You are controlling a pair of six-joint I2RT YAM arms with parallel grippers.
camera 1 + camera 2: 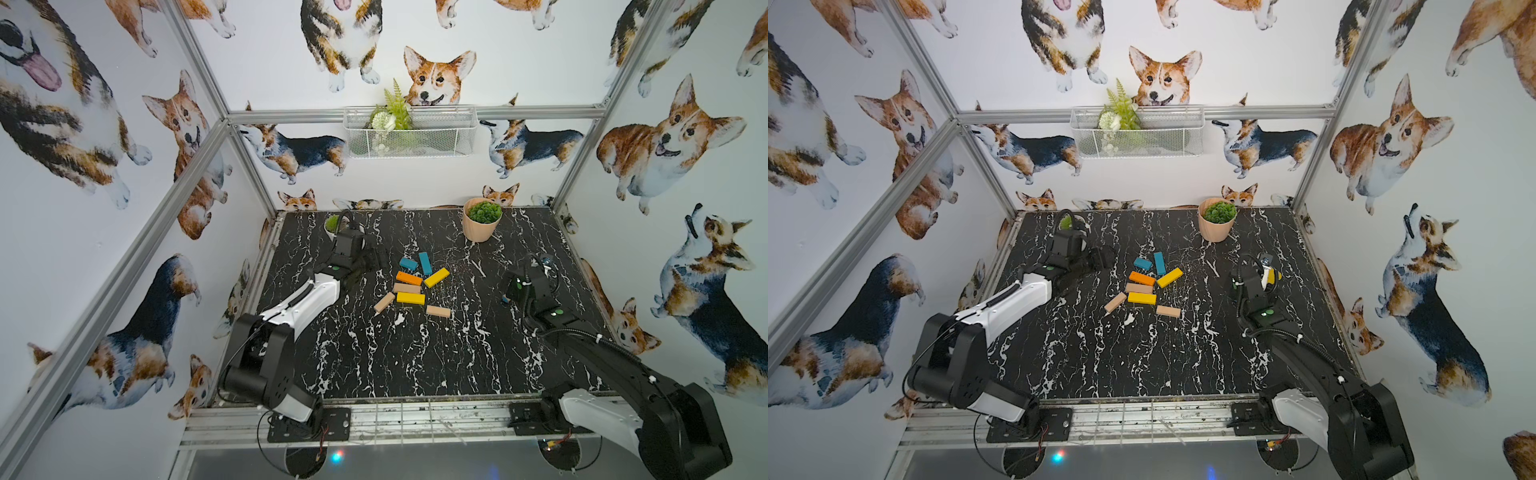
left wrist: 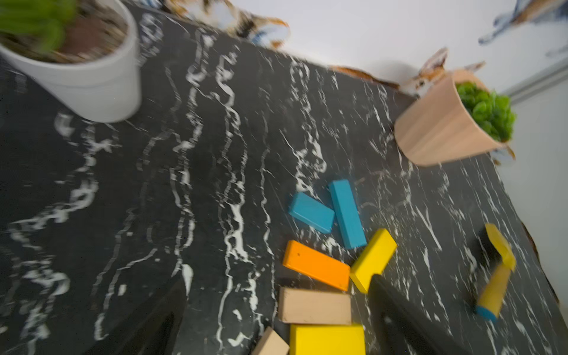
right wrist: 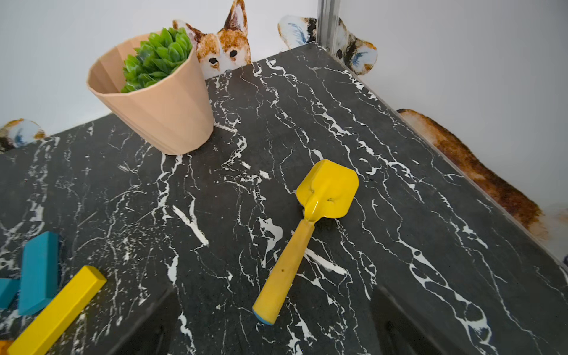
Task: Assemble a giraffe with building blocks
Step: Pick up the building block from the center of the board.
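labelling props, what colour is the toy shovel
The toy shovel is yellow with a blue handle end; clearest in right wrist view.

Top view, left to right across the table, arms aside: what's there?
White plant pot → building blocks → peach plant pot. Yellow shovel left out: the right arm mostly hides it in this view.

Illumination is even and diffuse, apparently from overhead. Both top views are bright, and the white walls are close to overexposure. Shadows are soft and short beneath the tan pot (image 3: 159,116) and the toy shovel (image 3: 293,255). The left wrist view is smeared by motion blur: the white pot (image 2: 83,83), the veins of the marble table (image 2: 184,184) and the building blocks (image 2: 316,266) lack crisp edges. The right wrist view is sharp. In both top views the frame posts (image 1: 195,56) splay under wide-angle distortion. A coloured glare spot (image 1: 337,456) shows at the front edge.
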